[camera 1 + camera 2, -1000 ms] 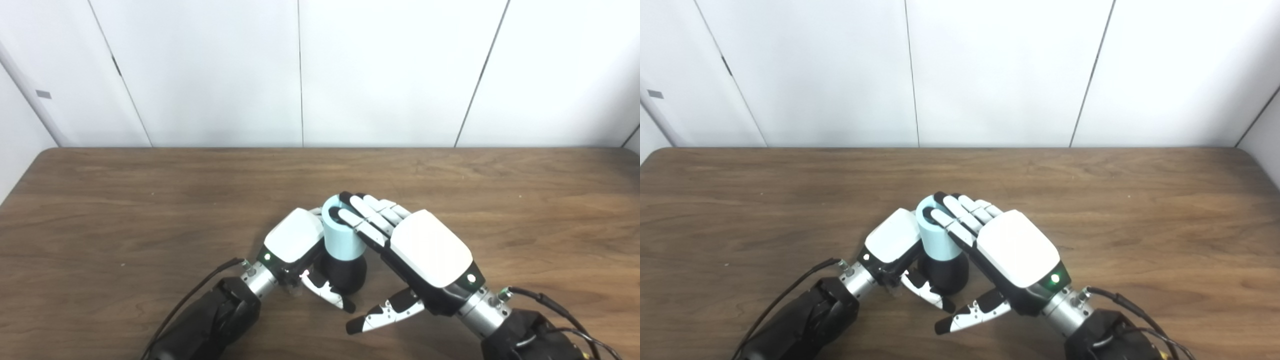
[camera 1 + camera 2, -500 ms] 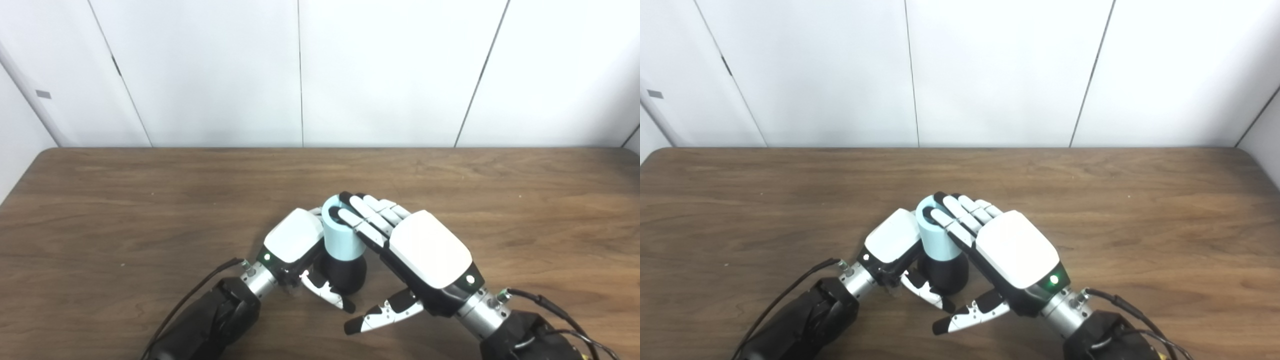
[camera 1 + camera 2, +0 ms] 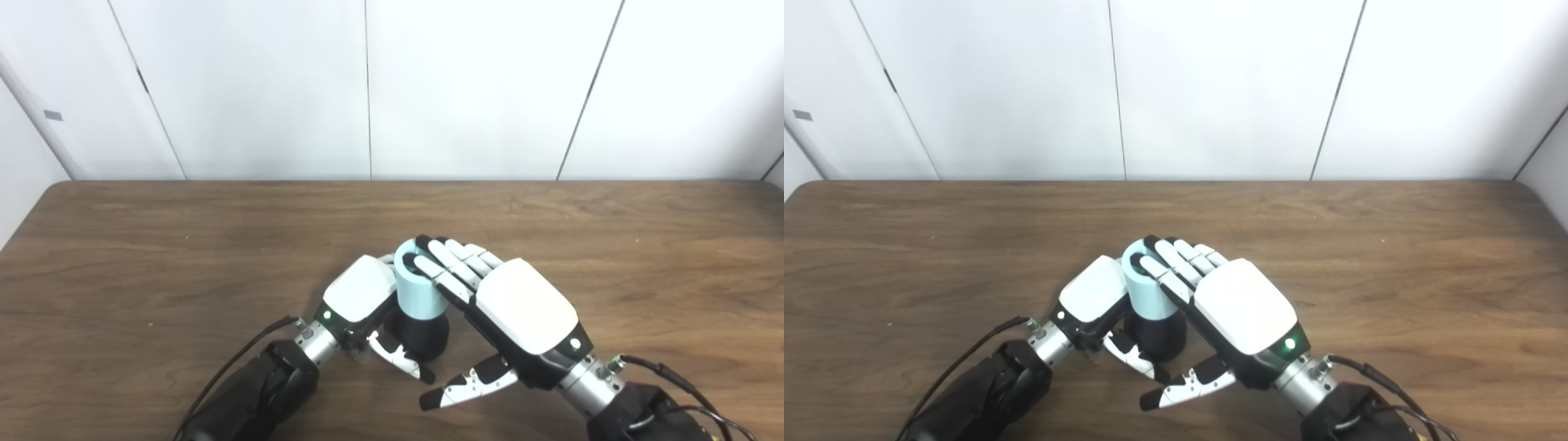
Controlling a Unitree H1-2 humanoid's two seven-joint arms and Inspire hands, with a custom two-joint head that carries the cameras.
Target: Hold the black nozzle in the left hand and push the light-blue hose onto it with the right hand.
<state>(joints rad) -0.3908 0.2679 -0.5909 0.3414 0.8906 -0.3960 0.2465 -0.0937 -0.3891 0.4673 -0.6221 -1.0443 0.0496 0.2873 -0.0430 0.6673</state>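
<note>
Right hand (image 3: 527, 312): fingers (image 3: 450, 269) laid nearly straight over the rim of the short, light-blue, stiff-looking plastic hose (image 3: 418, 288), thumb apart. Left hand (image 3: 361, 297): fingers mostly hidden, seemingly curled round the squat black nozzle (image 3: 422, 337) below, at desk centre toward 6 o'clock. Probably light, smooth, slippery; best pressed squarely from the top. Brown wooden desk (image 3: 153, 257): open room toward 9, 12 and 3 o'clock, edges distant.

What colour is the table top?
Dark brown wood-grain table top, clearest in the left eye view.
</note>
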